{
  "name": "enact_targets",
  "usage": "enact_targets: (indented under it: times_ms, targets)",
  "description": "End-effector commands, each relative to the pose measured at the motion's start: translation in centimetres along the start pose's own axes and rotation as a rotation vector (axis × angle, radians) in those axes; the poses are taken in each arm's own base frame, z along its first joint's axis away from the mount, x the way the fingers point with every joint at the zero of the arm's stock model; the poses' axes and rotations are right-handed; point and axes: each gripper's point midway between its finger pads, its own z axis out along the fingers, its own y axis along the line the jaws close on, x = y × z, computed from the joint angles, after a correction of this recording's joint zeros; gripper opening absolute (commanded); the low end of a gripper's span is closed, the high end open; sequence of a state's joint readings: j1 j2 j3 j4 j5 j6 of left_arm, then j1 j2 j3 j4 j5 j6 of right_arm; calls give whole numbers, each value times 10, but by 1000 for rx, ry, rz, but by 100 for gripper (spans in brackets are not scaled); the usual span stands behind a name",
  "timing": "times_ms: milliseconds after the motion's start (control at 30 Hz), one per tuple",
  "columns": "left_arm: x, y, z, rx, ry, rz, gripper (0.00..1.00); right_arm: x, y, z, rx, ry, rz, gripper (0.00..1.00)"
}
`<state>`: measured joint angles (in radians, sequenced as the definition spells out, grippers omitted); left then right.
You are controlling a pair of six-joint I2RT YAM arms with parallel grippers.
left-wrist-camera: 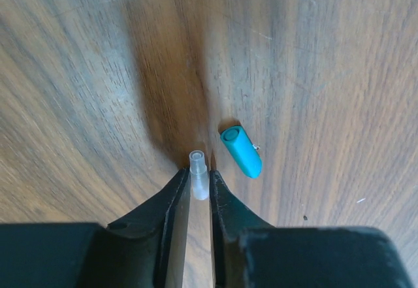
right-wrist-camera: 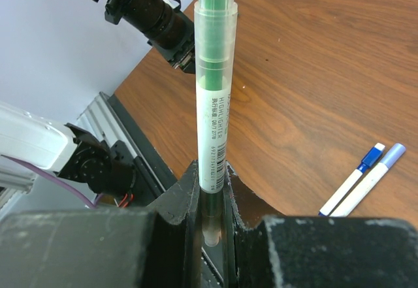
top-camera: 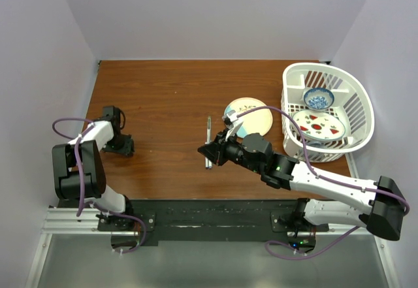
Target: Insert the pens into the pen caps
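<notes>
My right gripper (right-wrist-camera: pixel 210 177) is shut on a pen (right-wrist-camera: pixel 214 118) with a white barrel and green inside, holding its rear end; the pen points up. My left gripper (left-wrist-camera: pixel 198 174) is shut on a small clear plastic tube (left-wrist-camera: pixel 198 170), low over the table. A teal pen cap (left-wrist-camera: pixel 241 151) lies on the wood just right of the left fingertips. Two more white pens (right-wrist-camera: pixel 362 180) lie side by side on the table, one with a dark blue end, one with a pale end. They also show in the top view (top-camera: pixel 208 141), beside my right gripper (top-camera: pixel 208 152).
A pale plate (top-camera: pixel 251 113) lies behind the right gripper. A white basket (top-camera: pixel 353 98) at the back right holds a blue bowl (top-camera: pixel 319 97) and a strawberry-patterned plate (top-camera: pixel 319 125). The left gripper (top-camera: pixel 122 146) is near the table's left edge.
</notes>
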<state>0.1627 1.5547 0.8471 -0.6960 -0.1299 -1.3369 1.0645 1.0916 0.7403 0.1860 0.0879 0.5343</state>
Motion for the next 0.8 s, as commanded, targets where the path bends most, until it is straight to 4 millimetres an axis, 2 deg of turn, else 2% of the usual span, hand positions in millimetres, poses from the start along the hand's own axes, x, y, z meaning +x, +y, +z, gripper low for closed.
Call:
enact_targets:
  times_ms: [0, 133, 267, 467, 567, 667, 700, 733, 767]
  targets:
    - [8, 23, 19, -86, 27, 40, 20, -32, 12, -4, -22, -86, -8, 0]
    - [16, 30, 22, -107, 71, 76, 15, -33, 13, -5, -24, -86, -7, 0]
    - [22, 31, 18, -84, 106, 113, 0, -29, 15, -5, -39, -71, 9, 0]
    - [27, 24, -7, 29, 123, 155, 0, -19, 17, -5, -61, -43, 29, 0]
    - [40, 0, -31, 194, 184, 233, 0, -11, 21, -5, -96, -22, 31, 0]
    - [52, -36, -64, 426, 195, 376, 0, 0, 18, -2, -92, 7, 42, 0]
    - [61, -48, -82, 520, 189, 441, 0, 2, 17, -1, -90, 13, 44, 0]
    - [64, -69, -100, 650, 158, 491, 0, 6, 15, 0, -85, 21, 46, 0]
    - [72, -77, -127, 781, 152, 570, 0, 8, 13, 1, -80, 27, 48, 0]
